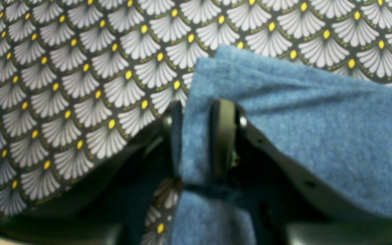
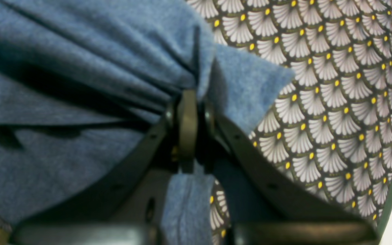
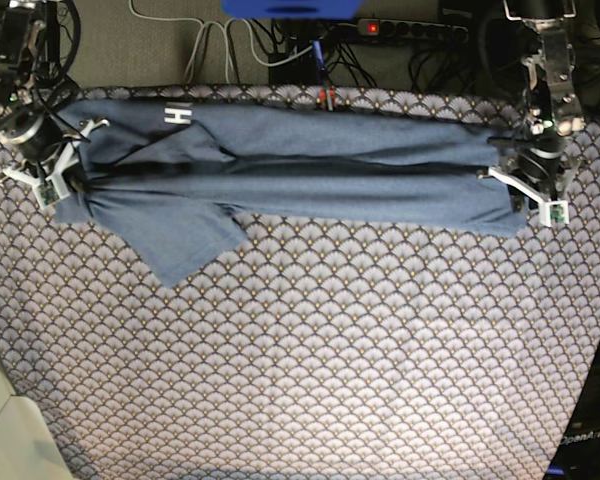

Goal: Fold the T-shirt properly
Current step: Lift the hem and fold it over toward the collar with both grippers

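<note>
slate-blue t-shirt [image 3: 300,175] lies stretched in a long band across the far side of your fan-print tablecloth [image 3: 310,350], w/ left gripper [image 1: 199,143] part open at one end & right gripper [image 2: 189,126] clamped on bunched cloth at the other, sleeve flopped toward you.

We are looking at a robotics lab or test bench rather than a home. A work table covered by a fan-patterned cloth [image 3: 310,340] fills the view, with two robot arms mounted at its far left and far right corners. Beyond the table's far edge we see a power strip [image 3: 410,28] with a lit red switch, loose white and black cables [image 3: 215,45] on grey floor, and a blue object [image 3: 290,8] at the far edge's middle.
</note>
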### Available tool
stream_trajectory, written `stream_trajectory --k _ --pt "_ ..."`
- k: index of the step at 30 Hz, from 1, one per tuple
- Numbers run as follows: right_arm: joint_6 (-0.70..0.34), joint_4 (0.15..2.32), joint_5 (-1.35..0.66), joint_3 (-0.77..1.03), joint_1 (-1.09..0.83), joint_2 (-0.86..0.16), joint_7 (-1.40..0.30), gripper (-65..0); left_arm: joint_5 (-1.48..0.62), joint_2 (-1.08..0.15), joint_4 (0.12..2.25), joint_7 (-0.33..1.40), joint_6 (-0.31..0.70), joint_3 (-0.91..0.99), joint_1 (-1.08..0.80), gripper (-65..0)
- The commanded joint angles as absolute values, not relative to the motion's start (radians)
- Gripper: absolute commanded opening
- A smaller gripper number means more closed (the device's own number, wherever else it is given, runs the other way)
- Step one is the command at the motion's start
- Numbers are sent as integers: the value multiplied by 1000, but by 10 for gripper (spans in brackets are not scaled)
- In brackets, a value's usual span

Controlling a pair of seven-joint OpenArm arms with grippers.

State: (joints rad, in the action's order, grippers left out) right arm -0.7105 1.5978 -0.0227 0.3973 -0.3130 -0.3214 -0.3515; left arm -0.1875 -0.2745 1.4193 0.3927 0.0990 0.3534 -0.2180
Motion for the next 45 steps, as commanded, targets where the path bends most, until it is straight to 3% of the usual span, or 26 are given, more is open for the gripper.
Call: stream_trajectory --k 1,10,24,30,37,39,42,45 --pt "-698 1618 -21 414 -312 -344 -340 -650 -183 -294 1440 371 88 360 -209 -504" --pt "-698 1770 -21 463 -380 -300 -341 -650 -183 -295 1446 371 88 360 -209 -504" --pt "-698 1704 -19 453 -412 -260 -343 -650 -183 -295 1435 371 90 360 -209 -503" --pt "-698 1701 -16 453 -374 -266 -526 -650 -183 -295 1435 371 90 357 -209 -501" --pt "-698 1709 -16 430 -367 -268 -596 -436 -182 -295 1434 371 90 354 -209 -501" --pt "-698 1709 -16 417 -367 -268 -595 -414 -182 -295 1434 371 90 354 -209 -485" --pt "-698 1709 -16 417 -367 -266 -595 -414 -183 -295 1435 371 90 360 -211 -411" --pt "-698 1730 -16 426 -367 -266 -595 -414 -188 -295 1437 371 90 360 -217 -396"
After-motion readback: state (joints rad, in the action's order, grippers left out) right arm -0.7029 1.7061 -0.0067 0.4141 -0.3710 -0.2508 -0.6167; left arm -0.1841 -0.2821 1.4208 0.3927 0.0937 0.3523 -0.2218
